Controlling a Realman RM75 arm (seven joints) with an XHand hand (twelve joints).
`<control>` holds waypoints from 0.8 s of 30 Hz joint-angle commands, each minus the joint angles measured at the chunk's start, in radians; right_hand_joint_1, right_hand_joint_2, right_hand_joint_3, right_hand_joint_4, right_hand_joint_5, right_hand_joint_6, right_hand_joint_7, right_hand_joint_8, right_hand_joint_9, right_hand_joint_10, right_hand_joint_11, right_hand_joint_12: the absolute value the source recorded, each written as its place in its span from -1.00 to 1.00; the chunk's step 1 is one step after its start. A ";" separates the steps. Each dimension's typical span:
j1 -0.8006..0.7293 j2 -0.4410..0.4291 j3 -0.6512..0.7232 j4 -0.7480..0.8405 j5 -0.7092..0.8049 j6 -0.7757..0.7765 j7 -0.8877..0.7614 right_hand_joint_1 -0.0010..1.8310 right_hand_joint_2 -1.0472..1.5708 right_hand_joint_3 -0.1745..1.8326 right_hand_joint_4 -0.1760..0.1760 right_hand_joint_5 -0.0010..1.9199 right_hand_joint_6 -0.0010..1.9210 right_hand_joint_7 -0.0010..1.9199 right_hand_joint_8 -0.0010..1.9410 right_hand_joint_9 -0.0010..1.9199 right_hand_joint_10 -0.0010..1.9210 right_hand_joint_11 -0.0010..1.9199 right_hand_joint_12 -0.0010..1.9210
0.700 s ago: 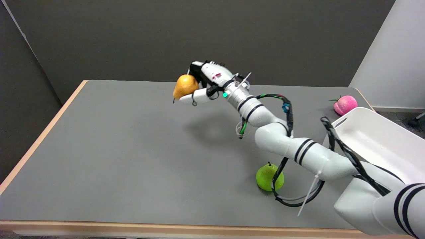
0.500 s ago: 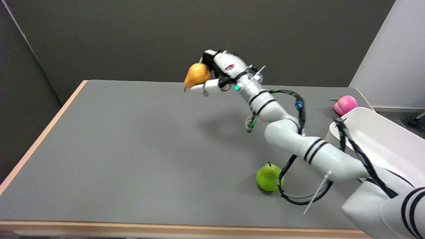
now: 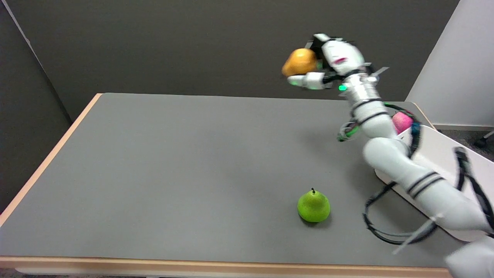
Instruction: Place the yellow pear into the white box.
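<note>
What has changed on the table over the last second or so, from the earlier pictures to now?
The right hand, holding the yellow-orange pear throughout, has carried it up and to the picture's right, toward the white plastic box. The arm now partly hides the pink peach. The green pear, peach, box and grey table stayed where they were. Nothing was let go.

No text, label or number is legible anywhere.

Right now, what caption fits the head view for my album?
The right hand holds the yellow pear high above the table, near the white box.
</note>
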 commanded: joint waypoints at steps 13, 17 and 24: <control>-0.790 0.103 0.813 0.330 0.341 0.170 -0.376 0.30 0.55 -0.27 -0.68 -0.32 0.51 -0.11 0.58 -0.07 0.71 -0.62 1.00; -0.856 0.059 0.867 0.339 0.342 0.183 -0.373 0.30 0.54 -0.23 -0.68 -0.31 0.52 -0.10 0.58 -0.07 0.71 -0.63 1.00; -0.952 -0.012 0.906 0.345 0.365 0.214 -0.368 0.30 0.53 -0.21 -0.64 -0.31 0.53 -0.10 0.59 -0.07 0.72 -0.63 1.00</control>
